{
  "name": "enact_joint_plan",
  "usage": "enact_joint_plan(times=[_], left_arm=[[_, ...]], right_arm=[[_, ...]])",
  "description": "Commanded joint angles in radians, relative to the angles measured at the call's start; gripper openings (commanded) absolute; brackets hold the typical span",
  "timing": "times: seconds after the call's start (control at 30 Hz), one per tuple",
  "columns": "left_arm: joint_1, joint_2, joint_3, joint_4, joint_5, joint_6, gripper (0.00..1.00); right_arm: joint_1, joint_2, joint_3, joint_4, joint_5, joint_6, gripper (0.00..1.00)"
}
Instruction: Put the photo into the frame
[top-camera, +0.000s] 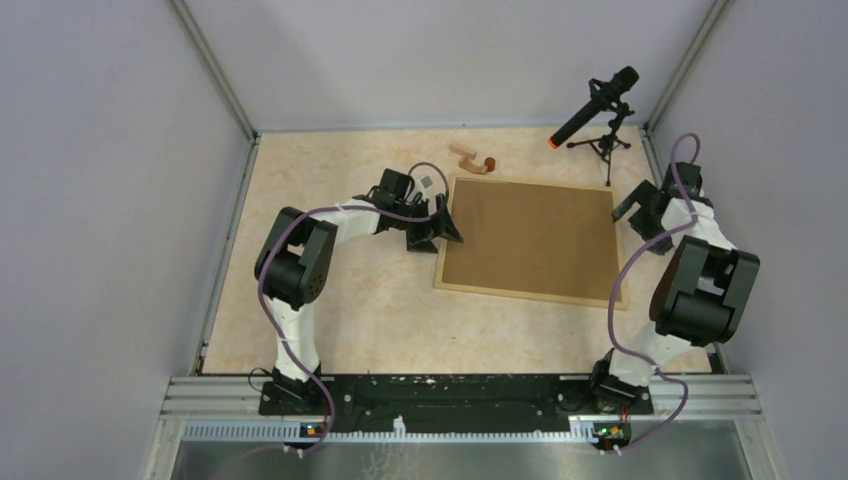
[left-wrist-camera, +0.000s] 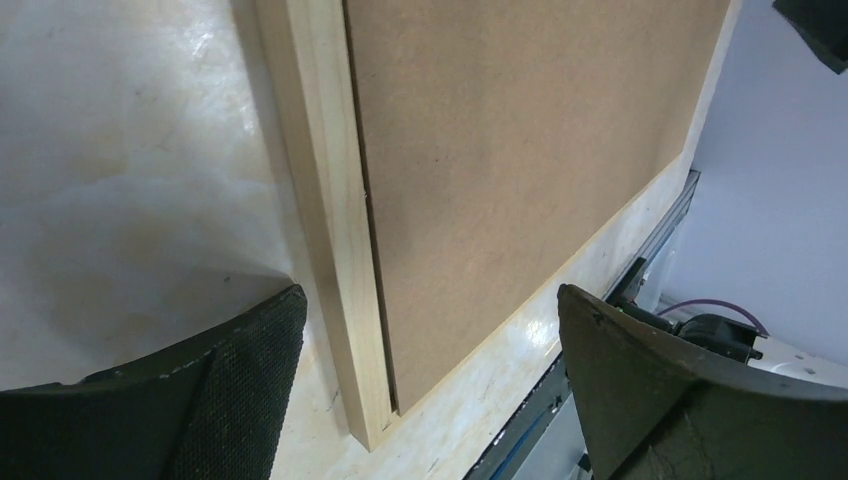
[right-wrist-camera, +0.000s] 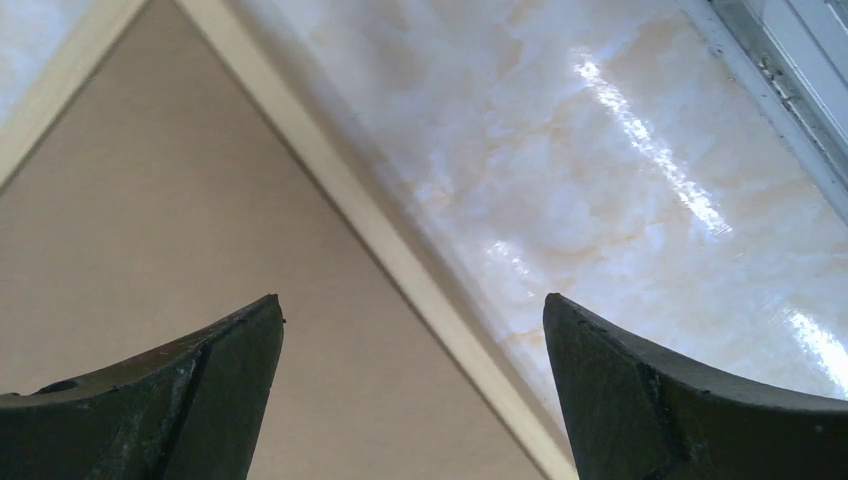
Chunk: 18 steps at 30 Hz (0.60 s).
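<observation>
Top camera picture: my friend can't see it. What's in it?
A big wooden frame lies on a pale marbled table, brown back facing up. The left pincer, open, is by its left edge and the right pincer, open, by its right edge. Small wooden pieces and a microphone on a tripod stand beyond it.

Frame (left-wrist-camera: 335, 220): pale wood rails, smooth, matt. Backing board (left-wrist-camera: 520, 150): brown fibreboard look, matt, fine-grained. Table (right-wrist-camera: 600, 170): marble-pattern top, smooth, glossy with glare streaks. Left gripper (left-wrist-camera: 430, 300) fingers: black, matt; inner pad (left-wrist-camera: 240, 390) finely mesh-textured. Base rail (top-camera: 210, 395): bare silver metal.
</observation>
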Motion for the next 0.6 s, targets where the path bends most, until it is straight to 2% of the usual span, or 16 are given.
enact_joint_plan(times=[0.0, 0.2, 0.33, 0.5, 0.57], left_arm=[[-0.028, 0.051, 0.029, 0.027, 0.011, -0.011, 0.99], [-0.037, 0.054, -0.021, 0.053, 0.03, -0.035, 0.99], [-0.037, 0.022, -0.097, 0.106, 0.062, -0.073, 0.99], [-0.039, -0.034, -0.205, 0.19, 0.107, -0.126, 0.99], [-0.045, -0.075, -0.254, 0.21, 0.112, -0.136, 0.99]], right_arm=[[-0.037, 0.039, 0.005, 0.064, -0.059, -0.036, 0.99], [-0.037, 0.08, -0.035, 0.073, -0.079, -0.038, 0.99], [-0.037, 0.048, -0.142, 0.116, -0.125, -0.017, 0.99], [-0.026, -0.05, -0.293, 0.161, -0.312, 0.018, 0.99], [0.007, -0.106, -0.344, 0.154, -0.339, 0.026, 0.99]])
